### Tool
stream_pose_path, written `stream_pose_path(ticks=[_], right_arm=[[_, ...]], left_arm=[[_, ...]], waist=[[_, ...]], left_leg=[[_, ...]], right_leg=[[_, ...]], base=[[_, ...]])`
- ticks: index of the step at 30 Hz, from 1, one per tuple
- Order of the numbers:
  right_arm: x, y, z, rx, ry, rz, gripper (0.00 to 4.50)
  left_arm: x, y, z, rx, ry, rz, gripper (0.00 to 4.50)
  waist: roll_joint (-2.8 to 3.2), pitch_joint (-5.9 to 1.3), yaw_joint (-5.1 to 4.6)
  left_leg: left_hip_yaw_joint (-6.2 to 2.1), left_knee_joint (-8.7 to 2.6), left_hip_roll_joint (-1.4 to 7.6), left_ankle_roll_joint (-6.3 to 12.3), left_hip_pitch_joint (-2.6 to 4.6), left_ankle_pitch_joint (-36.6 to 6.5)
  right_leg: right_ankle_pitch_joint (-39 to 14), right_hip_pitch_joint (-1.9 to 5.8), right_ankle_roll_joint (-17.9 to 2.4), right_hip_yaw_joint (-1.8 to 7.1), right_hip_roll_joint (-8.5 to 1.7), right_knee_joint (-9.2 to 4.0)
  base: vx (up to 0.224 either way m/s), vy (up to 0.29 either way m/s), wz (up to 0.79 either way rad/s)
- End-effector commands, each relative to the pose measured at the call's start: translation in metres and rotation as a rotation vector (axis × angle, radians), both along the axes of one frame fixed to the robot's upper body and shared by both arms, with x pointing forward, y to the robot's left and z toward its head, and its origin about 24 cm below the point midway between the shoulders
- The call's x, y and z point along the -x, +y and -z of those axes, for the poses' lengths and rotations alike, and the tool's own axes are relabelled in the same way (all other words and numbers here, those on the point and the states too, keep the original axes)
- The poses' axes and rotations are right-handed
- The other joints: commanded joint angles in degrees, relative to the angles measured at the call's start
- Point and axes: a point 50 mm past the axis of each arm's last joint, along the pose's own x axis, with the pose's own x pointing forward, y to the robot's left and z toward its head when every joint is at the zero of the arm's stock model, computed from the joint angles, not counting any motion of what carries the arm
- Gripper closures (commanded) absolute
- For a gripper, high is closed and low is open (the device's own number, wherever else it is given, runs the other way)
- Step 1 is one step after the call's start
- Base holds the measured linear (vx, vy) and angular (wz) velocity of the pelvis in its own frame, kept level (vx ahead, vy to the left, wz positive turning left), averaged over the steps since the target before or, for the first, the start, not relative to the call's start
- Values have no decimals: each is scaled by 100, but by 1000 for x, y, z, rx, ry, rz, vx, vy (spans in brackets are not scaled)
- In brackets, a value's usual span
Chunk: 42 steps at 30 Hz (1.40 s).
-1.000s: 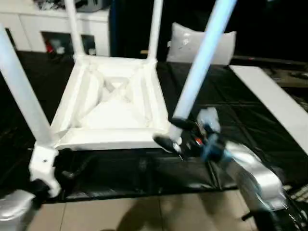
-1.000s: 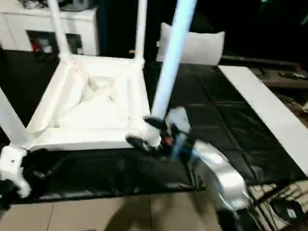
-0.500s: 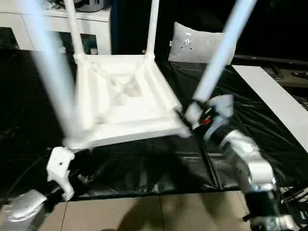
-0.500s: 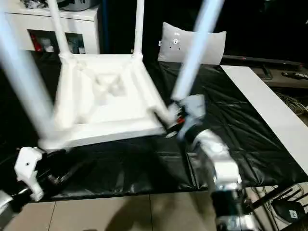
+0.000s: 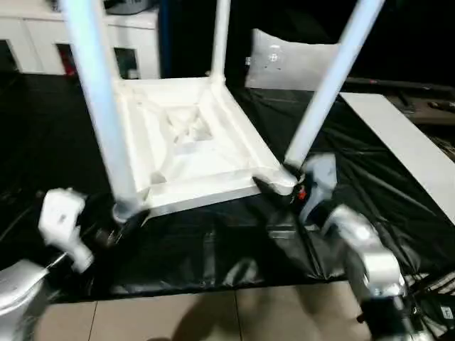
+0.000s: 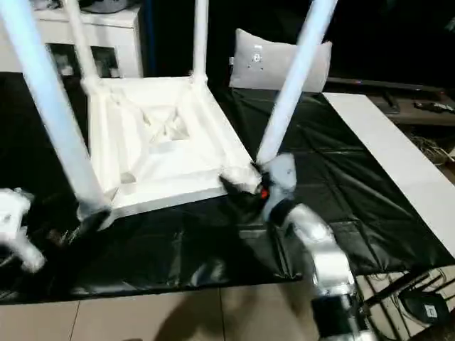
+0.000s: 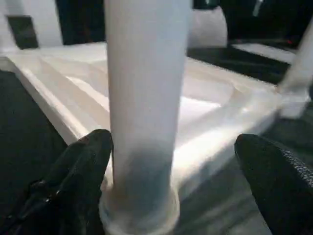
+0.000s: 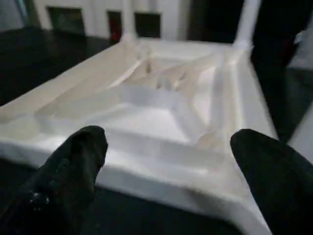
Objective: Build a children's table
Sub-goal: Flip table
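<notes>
Tabletop (image 5: 192, 145) upside down on black sheet (image 5: 234, 249), ribbed underside up, near edge tilted. Four tube legs standing in corner sockets: near-left leg (image 5: 96, 92), near-right leg (image 5: 328, 78), two more at far corners. Left gripper (image 7: 171, 188) spread wide either side of near-left leg's base, fingers (image 7: 78, 171) just beside it, not clamped. Right gripper (image 8: 166, 161) wide too, at near-right corner (image 5: 279, 181), holding nothing. White cabinet (image 5: 43, 42) far left.

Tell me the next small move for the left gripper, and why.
Probably close the left gripper on the near-left leg: that leg stands between its wide-open fingers at the tabletop corner, and is not yet gripped.
</notes>
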Motion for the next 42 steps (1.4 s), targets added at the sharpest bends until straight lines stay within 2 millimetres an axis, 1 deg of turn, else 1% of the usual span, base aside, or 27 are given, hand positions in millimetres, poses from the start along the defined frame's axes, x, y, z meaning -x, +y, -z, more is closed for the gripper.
stream_pose_path(ticks=[1,3,4,5,6,7,8,10,11,12,13,16,20,23,24,27,28,29,30,31,33,35,36,38,39,40,42], right_arm=[[1,1,-1,23,-5,-1,0],[2,3,0,26,-4,3,0],[2,3,0,26,-4,3,0],[4,6,0,23,-2,-5,0],[5,7,0,22,-1,-8,0],[6,8,1,22,0,-13,0],[6,9,1,22,1,-16,0],[7,11,1,22,1,-22,0],[8,12,2,22,2,-23,0],[9,15,1,21,-3,-33,0],[9,17,1,20,-6,-41,0],[10,20,0,14,-11,-52,0],[10,25,-2,0,-21,-85,0],[11,26,-2,2,-27,-104,0],[13,28,-4,-2,-36,-136,0],[16,30,-6,-11,-39,-198,0],[21,31,-8,-11,-32,-266,0],[22,31,-8,-12,-30,-278,0],[24,30,-9,-15,-24,-309,0],[24,30,-9,-15,-24,-309,0],[29,31,-11,-21,-17,-379,0],[32,31,-13,-20,-14,-420,0],[32,31,-13,-20,-14,-420,0],[35,32,-14,-27,-12,-473,0],[35,33,-14,-29,-13,-481,0],[35,33,-14,-29,-13,-481,0],[37,33,-16,-32,-16,-502,0]], left_arm=[[-6,-13,-5,-18,-34,17,2],[-12,-13,-3,-29,-39,-55,2],[-12,-13,-3,-29,-39,-55,19],[-15,-16,-2,-33,-42,-113,19],[-15,-17,-2,-34,-44,-123,30],[-16,-19,-2,-23,-49,-131,30],[-16,-21,-2,-14,-53,-135,48],[-19,-22,-2,-24,-60,-173,65],[-20,-22,-2,-30,-62,-191,65],[-21,-22,-1,-27,-60,-237,65],[-22,-23,-1,-20,-60,-284,65],[-23,-23,1,-11,-58,-337,65],[-25,-22,5,-8,-56,-384,65],[-25,-20,5,-17,-54,-397,65],[-25,-21,6,-17,-54,-392,65],[-25,-22,7,-9,-51,-391,65],[-25,-23,8,-9,-47,-389,65],[-25,-23,8,-9,-46,-389,65],[-25,-23,8,-11,-44,-390,65],[-25,-23,8,-11,-44,-390,65],[-26,-23,9,-8,-41,-384,65],[-26,-22,9,-7,-42,-381,65],[-26,-22,9,-7,-42,-381,65],[-27,-24,11,-12,-31,-322,65],[-27,-24,12,-14,-26,-308,65],[-27,-24,12,-14,-26,-308,65],[-27,-18,12,-23,-28,-255,65]], waist=[[121,-195,-29],[129,-192,-25],[122,-196,-16],[109,-188,-31],[111,-189,-29],[95,-191,-32],[98,-202,-27],[89,-206,-48],[90,-210,-52],[83,-213,-57],[90,-209,-65],[76,-208,-70],[64,-202,-71],[73,-220,-67],[88,-229,-65],[79,-252,-60],[75,-253,-52],[73,-250,-46],[77,-237,-46],[78,-240,-43],[72,-233,-42],[70,-225,-29],[71,-219,-26],[68,-218,-20],[69,-220,-13],[77,-226,-9],[75,-228,2]], left_leg=[[-63,-524,287,-160,13,-1254],[-67,-533,281,-179,-1,-1298],[-67,-525,284,-205,16,-1324],[-71,-535,283,-207,-15,-1336],[-74,-534,287,-209,-9,-1357],[-77,-530,286,-204,-10,-1355],[-81,-526,282,-192,-13,-1304],[-79,-519,281,-171,-18,-1217],[-79,-515,281,-171,-19,-1199],[-78,-509,279,-153,-22,-1160],[-77,-509,283,-142,-26,-1157],[-78,-507,283,-119,-33,-1159],[-83,-506,280,-96,-38,-1173],[-85,-494,283,-81,-42,-1070],[-84,-483,281,-74,-48,-990],[-77,-458,281,-13,-71,-748],[-70,-445,281,19,-78,-685],[-74,-444,281,35,-80,-660],[-76,-455,284,62,-88,-684],[-74,-454,286,66,-81,-708],[-72,-459,285,62,-81,-784],[-77,-465,288,72,-81,-878],[-77,-470,294,54,-73,-944],[-81,-475,292,37,-76,-1015],[-82,-471,289,37,-75,-1007],[-84,-471,298,25,-73,-947],[-84,-470,290,31,-75,-885]], right_leg=[[-915,97,-702,405,-500,-420],[-995,105,-670,406,-502,-426],[-1049,102,-646,409,-515,-439],[-1085,120,-613,409,-507,-441],[-1124,119,-593,406,-513,-449],[-1153,119,-575,406,-517,-452],[-1152,122,-552,407,-523,-456],[-977,117,-582,404,-506,-441],[-925,119,-591,403,-503,-433],[-850,121,-612,402,-503,-425],[-814,121,-633,402,-504,-425],[-882,128,-613,404,-509,-439],[-949,118,-585,402,-510,-452],[-779,118,-599,400,-505,-433],[-618,119,-624,400,-502,-418],[-164,131,-706,391,-487,-367],[-67,137,-712,390,-488,-367],[-29,143,-713,388,-487,-361],[-62,142,-708,388,-489,-370],[-96,139,-707,388,-491,-373],[-238,136,-727,389,-498,-388],[-414,135,-697,390,-500,-408],[-564,122,-669,391,-510,-425],[-763,117,-637,391,-516,-448],[-784,115,-629,394,-522,-451],[-686,108,-657,394,-516,-434],[-603,111,-658,390,-511,-423]], base=[[0,0,0],[0,0,0],[0,0,0],[0,0,0],[0,0,0],[0,0,0],[0,0,0],[0,0,0],[0,0,0],[0,0,0],[0,0,0],[0,0,0],[0,0,0],[0,0,0],[0,0,0],[0,0,0],[0,0,0],[0,0,0],[0,0,0],[0,0,0],[0,0,0],[0,0,0],[0,0,0],[0,0,0],[0,0,0],[0,0,0],[0,0,0]])
